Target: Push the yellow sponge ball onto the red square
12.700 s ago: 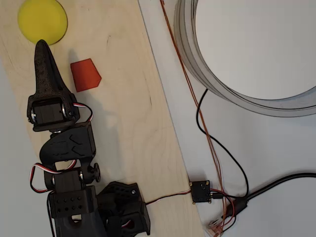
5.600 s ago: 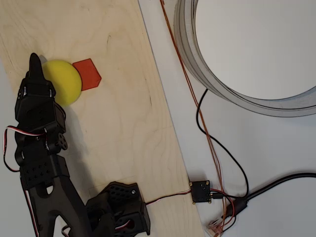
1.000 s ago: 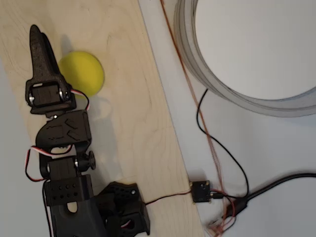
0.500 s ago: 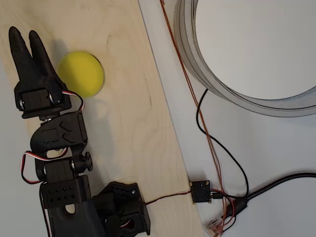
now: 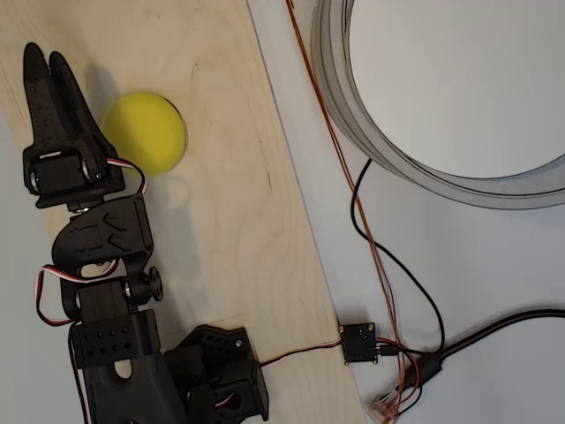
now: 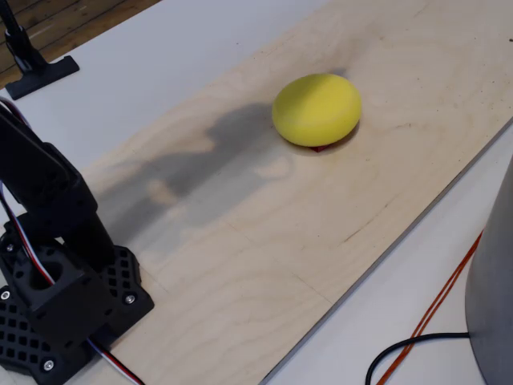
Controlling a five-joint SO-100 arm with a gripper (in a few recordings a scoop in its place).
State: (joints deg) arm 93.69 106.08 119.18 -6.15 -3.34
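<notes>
The yellow sponge ball (image 5: 144, 132) rests on the wooden board (image 5: 221, 221), round and matte. It covers the red square, of which only a thin red sliver (image 6: 321, 147) peeks out under the ball's near edge in the fixed view. My black gripper (image 5: 45, 55) lies to the left of the ball in the overhead view, pointing up the picture. Its right side meets the ball's left edge in that view, with no gap of bare wood between them. Its two fingers lie side by side, part open and holding nothing.
A large grey ring (image 5: 371, 132) fills the upper right beside the board. Orange and black cables (image 5: 371, 247) run to a small connector board (image 5: 357, 342). The arm's base (image 6: 56, 297) stands at the board's near left corner. A black stand (image 6: 32, 64) sits far left.
The ball went from the board's top left to on top of the red patch. The gripper then drew off to the left; in the last half second it barely shifted.
</notes>
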